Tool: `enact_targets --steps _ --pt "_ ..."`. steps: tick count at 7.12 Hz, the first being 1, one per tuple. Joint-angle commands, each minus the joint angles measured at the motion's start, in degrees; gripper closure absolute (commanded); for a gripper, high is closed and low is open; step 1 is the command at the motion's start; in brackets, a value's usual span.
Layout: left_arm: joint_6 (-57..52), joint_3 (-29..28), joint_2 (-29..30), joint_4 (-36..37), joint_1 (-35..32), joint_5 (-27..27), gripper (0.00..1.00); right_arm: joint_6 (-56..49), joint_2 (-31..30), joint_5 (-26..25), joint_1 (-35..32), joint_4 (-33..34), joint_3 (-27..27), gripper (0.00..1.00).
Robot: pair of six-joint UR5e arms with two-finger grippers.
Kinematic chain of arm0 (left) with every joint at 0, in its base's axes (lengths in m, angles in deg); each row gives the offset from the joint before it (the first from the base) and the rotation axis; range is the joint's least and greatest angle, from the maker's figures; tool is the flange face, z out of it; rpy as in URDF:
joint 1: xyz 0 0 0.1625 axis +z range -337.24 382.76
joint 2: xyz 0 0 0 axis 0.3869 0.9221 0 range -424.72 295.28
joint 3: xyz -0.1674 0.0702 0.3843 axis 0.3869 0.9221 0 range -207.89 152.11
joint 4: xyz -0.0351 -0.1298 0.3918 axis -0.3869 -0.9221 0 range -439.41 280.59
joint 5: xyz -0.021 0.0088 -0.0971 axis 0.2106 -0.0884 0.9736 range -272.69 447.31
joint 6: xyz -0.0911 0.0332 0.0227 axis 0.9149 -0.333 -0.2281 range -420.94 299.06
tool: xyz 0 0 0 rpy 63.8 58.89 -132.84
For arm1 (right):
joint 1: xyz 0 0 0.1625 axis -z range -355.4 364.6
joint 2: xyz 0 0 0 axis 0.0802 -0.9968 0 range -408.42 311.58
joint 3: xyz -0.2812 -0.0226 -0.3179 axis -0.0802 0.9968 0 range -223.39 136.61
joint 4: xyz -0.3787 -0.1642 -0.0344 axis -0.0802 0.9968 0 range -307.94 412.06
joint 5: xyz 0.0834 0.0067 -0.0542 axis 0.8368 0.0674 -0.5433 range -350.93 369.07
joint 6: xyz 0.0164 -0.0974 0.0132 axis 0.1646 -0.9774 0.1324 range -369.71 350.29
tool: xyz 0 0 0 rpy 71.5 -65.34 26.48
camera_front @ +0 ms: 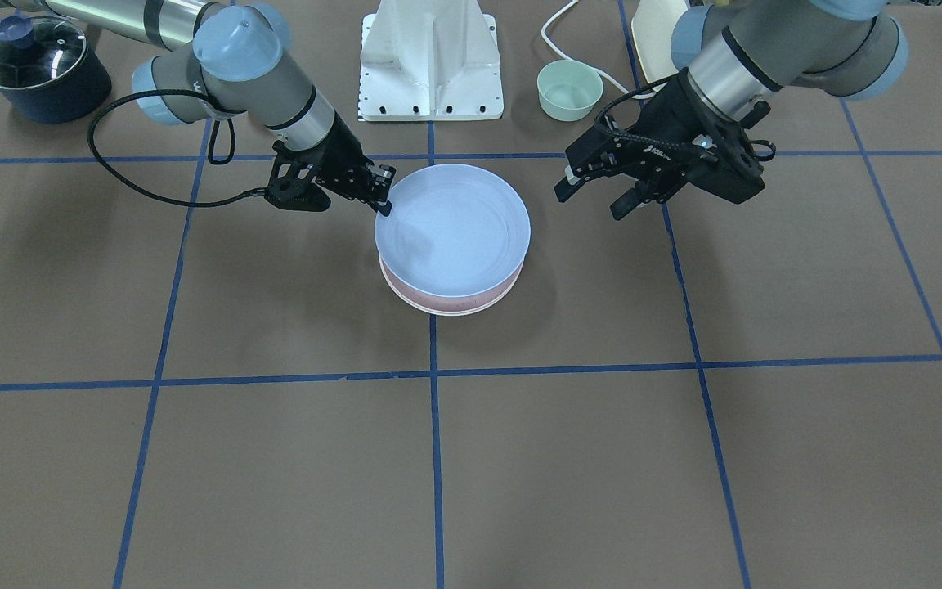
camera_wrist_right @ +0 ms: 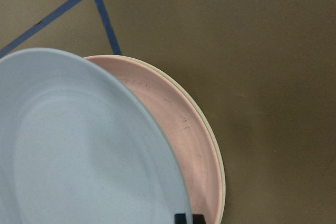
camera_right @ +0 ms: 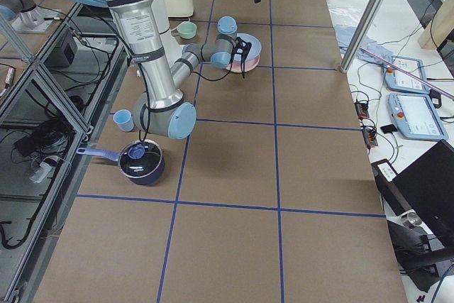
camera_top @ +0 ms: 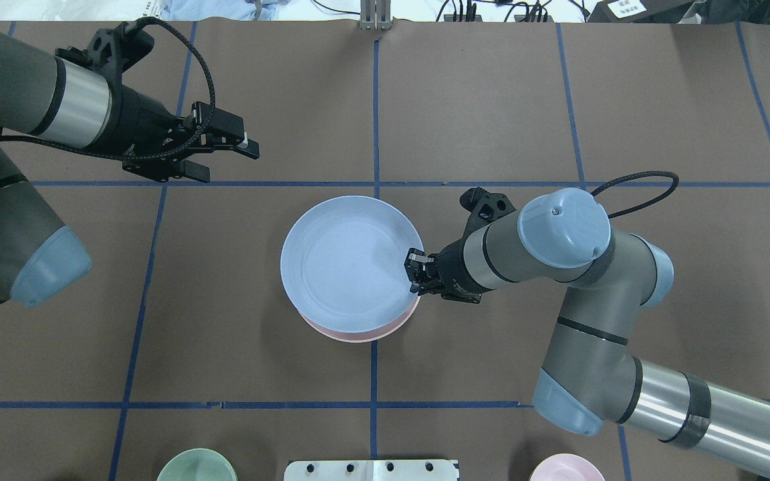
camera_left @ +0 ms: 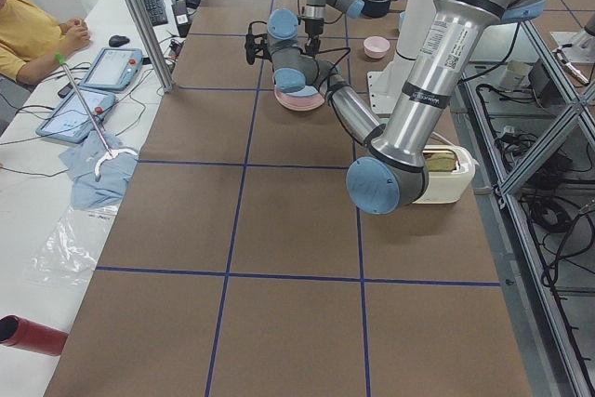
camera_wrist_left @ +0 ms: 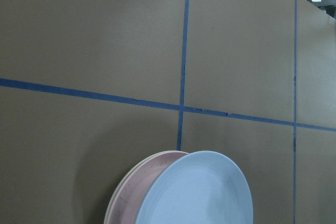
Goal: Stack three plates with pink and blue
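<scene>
Three plates at centre of worktop (camera_top: 492,100): cream (camera_wrist_right: 222,177) lowest, pink (camera_top: 358,334) on it, blue (camera_top: 348,264) tilted above, rim pinched by right hand (camera_top: 417,270). Idle left hand (camera_top: 231,166): spread, empty, well apart. Advice: centre blue over pink, level, lower, release.

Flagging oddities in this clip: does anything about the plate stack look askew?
The blue plate sits tilted and off-centre over the pink plate, a pink crescent showing on one side, with the right gripper pinching its rim. Pink lies nested in the cream-white plate. Nothing looks spilled or broken.
</scene>
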Motion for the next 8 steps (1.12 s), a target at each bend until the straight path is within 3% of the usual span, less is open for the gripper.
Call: enact_targets --steps 1,2,4,5,6,8 --pt "0.00 0.00 0.00 -0.06 0.16 0.00 0.00 0.07 0.27 -0.32 0.06 0.01 0.34 1.00" --pt "0.09 0.00 0.00 -0.06 0.16 0.00 0.00 -0.02 0.27 -1.28 0.15 0.01 0.86 0.01" --pt "0.00 -0.09 0.00 -0.06 0.16 0.00 0.00 -0.63 -1.13 -1.56 -0.81 -0.08 0.61 0.00" --pt "-0.17 -0.18 -0.09 -0.06 -0.01 0.00 0.00 -0.72 -4.80 -1.29 -1.86 -0.17 -0.88 0.00" --pt "-0.96 -0.35 -1.57 -0.15 0.07 -0.08 0.00 -1.77 -8.92 -0.77 -5.18 -0.34 -1.07 0.00" --pt "-10.93 0.25 -7.09 0.03 -0.19 -0.52 0.00 -15.14 -16.22 5.79 -15.27 -0.08 -0.72 0.00"
